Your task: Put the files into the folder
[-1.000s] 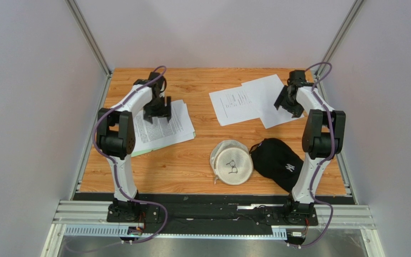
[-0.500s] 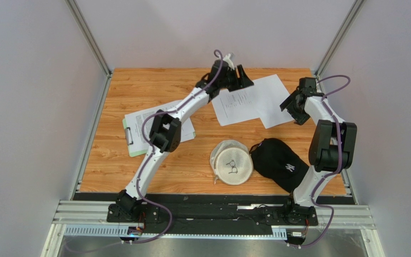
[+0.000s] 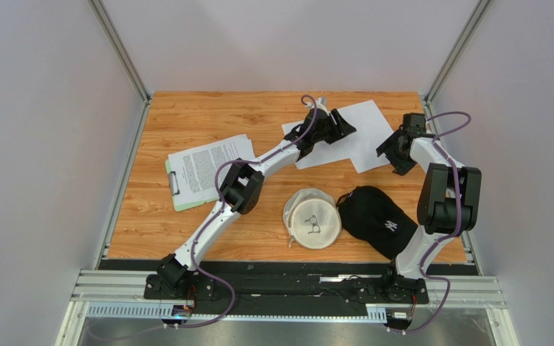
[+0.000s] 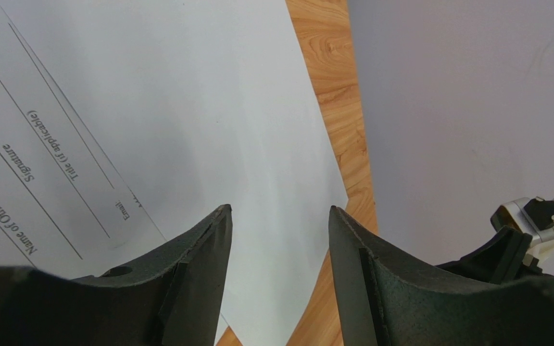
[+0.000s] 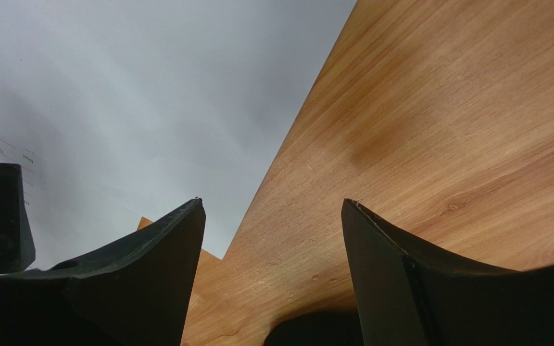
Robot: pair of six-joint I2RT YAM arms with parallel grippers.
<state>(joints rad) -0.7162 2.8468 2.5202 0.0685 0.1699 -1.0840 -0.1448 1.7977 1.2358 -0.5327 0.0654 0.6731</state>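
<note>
a: where's everything from above?
b: folder (image 3: 184,203) centre left, files (image 3: 370,137) upper centre beneath left claw (image 3: 346,124).
a: wrist views?
b: left claw apart over signature lines (image 4: 49,166); right claw (image 5: 273,205) apart over table (image 5: 439,108).

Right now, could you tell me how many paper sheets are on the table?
3 sheets: one on the folder, a printed and a plain overlapping under the left claw. More may hide beneath.

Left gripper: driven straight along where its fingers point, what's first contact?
Most likely the plain white sheet, seen between the open fingertips of the left gripper, just right of the signature-line sheet. Height above the paper is unclear.
</note>
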